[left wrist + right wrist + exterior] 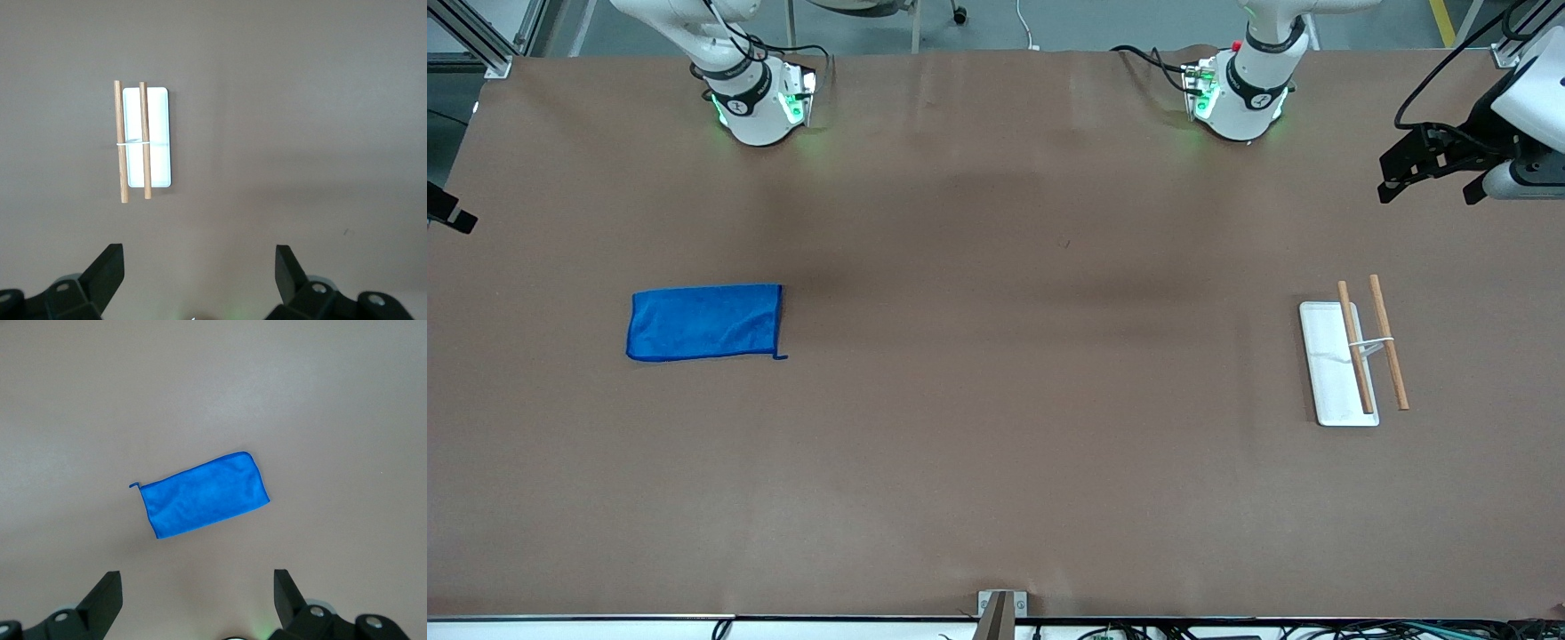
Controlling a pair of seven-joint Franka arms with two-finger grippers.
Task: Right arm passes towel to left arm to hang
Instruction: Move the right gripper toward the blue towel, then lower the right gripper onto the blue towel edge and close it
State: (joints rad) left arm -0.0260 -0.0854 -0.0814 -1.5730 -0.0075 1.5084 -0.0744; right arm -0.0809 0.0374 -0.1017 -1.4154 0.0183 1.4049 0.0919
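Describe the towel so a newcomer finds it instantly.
On the brown table, look toward the right arm's end. The towel lies flat there, alone: a bright blue fleecy rectangle. The only other item, a white rack with wooden rods, is at the left arm's end.

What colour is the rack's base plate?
White flat rectangular base plate under two wooden rods; clearest in left wrist view.

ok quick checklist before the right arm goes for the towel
1. Towel flat on the table, nothing on it: ok.
2. Right gripper jaws open, high over the towel: ok.
3. Left gripper jaws open, waiting up over its end of the table: ok.
4. Rack with two wooden rods bare, at the left arm's end: ok.
5. Table between towel and rack free for the pass: ok.
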